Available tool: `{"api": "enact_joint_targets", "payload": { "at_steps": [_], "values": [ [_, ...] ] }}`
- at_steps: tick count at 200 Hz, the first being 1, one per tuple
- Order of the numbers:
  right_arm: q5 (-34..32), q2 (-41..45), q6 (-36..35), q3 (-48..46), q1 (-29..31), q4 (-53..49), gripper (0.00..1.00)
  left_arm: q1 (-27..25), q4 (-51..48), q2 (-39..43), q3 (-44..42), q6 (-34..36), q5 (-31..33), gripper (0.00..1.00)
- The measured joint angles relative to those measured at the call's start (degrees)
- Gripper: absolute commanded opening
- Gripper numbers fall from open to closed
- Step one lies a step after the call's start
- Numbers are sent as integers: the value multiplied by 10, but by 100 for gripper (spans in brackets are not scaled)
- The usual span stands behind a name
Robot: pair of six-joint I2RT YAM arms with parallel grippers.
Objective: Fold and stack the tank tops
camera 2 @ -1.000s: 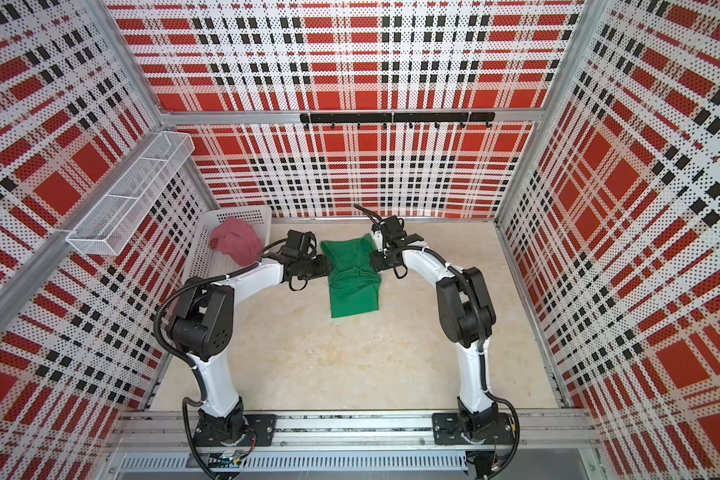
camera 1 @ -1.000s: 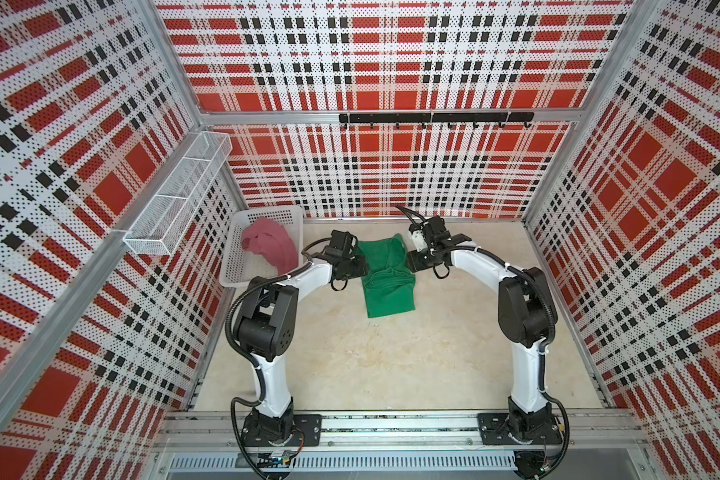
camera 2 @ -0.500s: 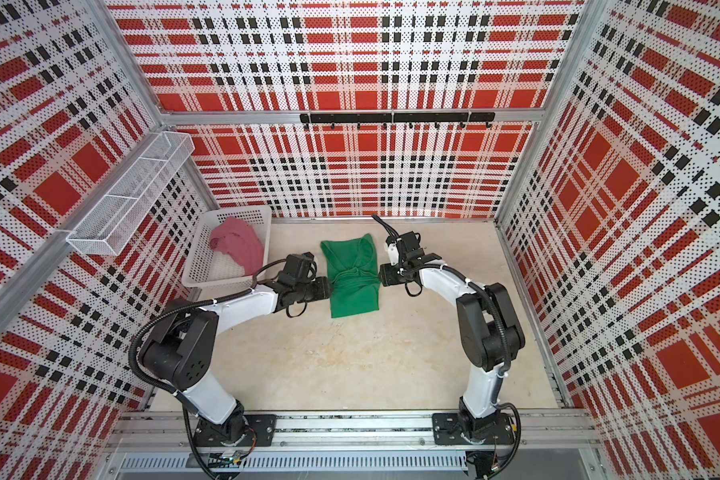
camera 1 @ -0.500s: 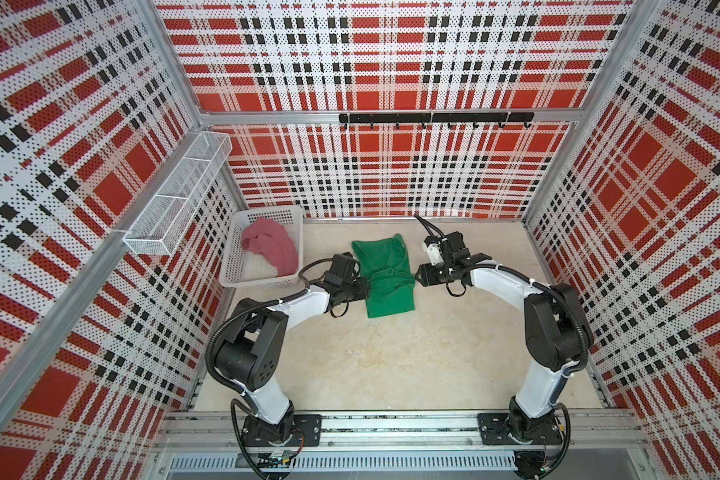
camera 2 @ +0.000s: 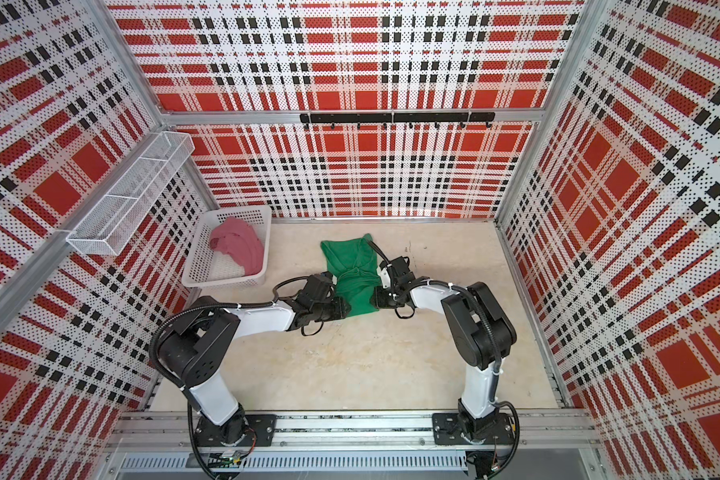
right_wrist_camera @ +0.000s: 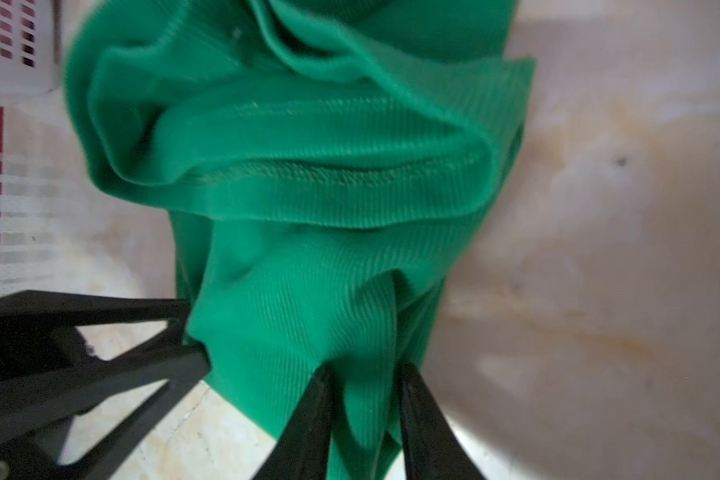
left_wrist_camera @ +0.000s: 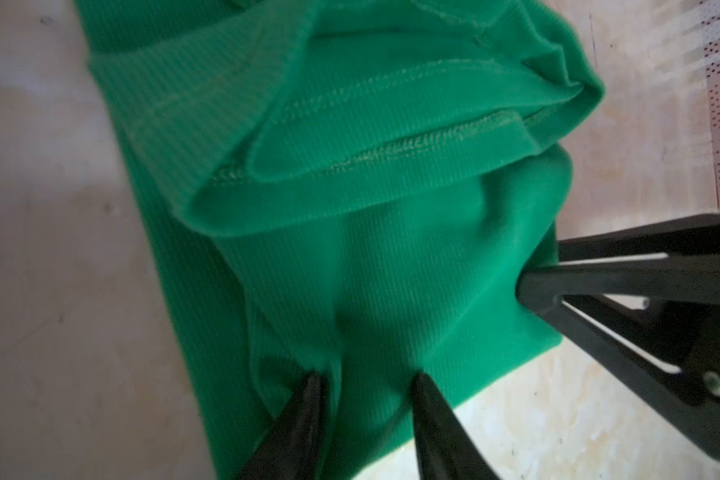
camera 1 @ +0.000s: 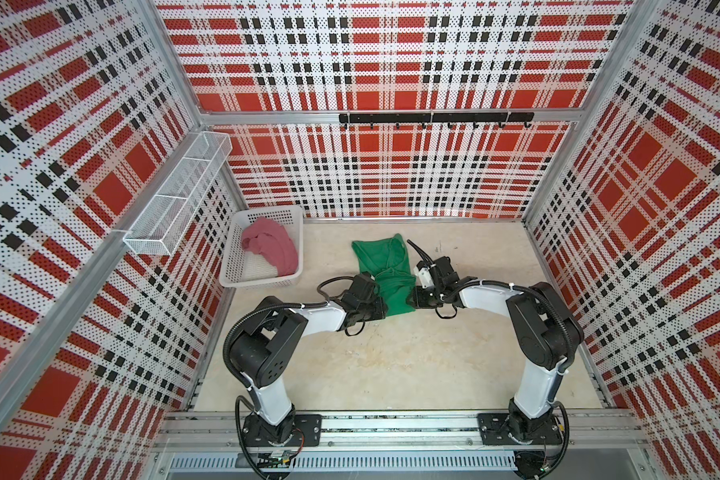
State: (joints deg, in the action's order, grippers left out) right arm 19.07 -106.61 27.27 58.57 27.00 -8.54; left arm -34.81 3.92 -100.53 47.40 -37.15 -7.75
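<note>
The green tank top (camera 1: 385, 270) (camera 2: 352, 266) lies lengthwise mid-table, its far part folded over with a stitched hem showing (left_wrist_camera: 371, 249) (right_wrist_camera: 308, 208). My left gripper (camera 1: 381, 309) (left_wrist_camera: 366, 380) sits low at the left corner of its near end, jaws narrowed on a raised ridge of cloth. Opposite it, my right gripper (camera 1: 412, 298) (right_wrist_camera: 366, 372) pinches a fold at the right corner. The pink tank top (camera 1: 273, 249) (camera 2: 240, 247) lies crumpled in the white basket (camera 1: 258, 282).
The basket stands at the back left against the wall, a hand's width from the green cloth. A wire shelf (camera 1: 179, 195) hangs on the left wall and a black hook rail (camera 1: 433, 118) on the back wall. Bare tabletop (camera 1: 391, 365) stretches toward the arm bases.
Both grippers have slid from the garment's far end along its sides to the near end. Their jaws have narrowed onto the cloth there.
</note>
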Motion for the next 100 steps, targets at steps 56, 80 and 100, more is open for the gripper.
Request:
{"api": "enact_joint_targets", "payload": {
  "at_steps": [56,80,100],
  "values": [
    [-1,70,41,-107,34,44,19,-27,32,66,-91,-16,-4,38],
    [-4,131,73,-174,66,41,19,-59,21,115,-136,-43,-5,37],
    [-9,200,108,-232,101,13,23,-100,-8,180,-181,-85,-9,37]
  ]
}}
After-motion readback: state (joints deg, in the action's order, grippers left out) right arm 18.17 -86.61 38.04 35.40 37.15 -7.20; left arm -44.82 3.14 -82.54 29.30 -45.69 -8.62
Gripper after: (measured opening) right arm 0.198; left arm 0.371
